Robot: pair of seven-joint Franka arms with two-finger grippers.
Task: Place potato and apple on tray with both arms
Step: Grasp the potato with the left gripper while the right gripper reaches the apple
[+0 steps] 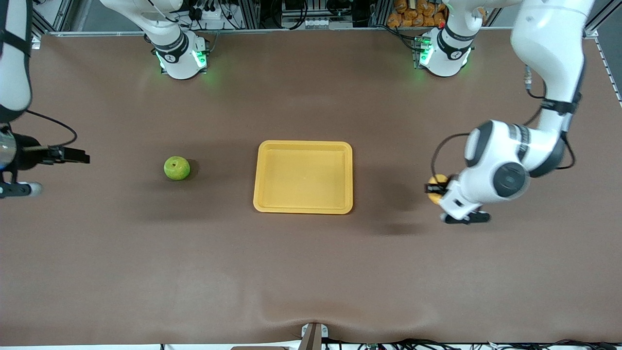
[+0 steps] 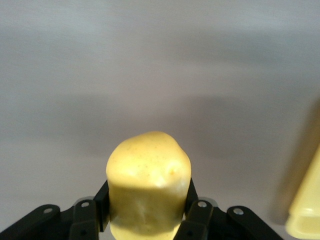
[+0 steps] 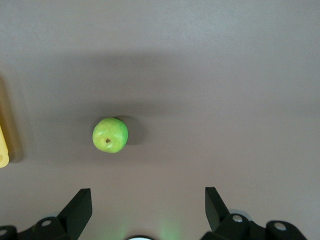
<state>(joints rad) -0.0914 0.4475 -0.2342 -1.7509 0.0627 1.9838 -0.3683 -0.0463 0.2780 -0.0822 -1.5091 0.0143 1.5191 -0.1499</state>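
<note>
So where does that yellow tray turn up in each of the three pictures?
Front view: the tray lies mid-table, between the apple and the potato.
Left wrist view: only a corner shows, at the edge.
Right wrist view: a thin sliver shows at the edge.
Shared landmark: the brown table.

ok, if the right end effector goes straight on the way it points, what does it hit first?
Probably bare table. The right end effector is open and points down; the apple sits off its centre line, toward the tray, though depth is unclear.
</note>
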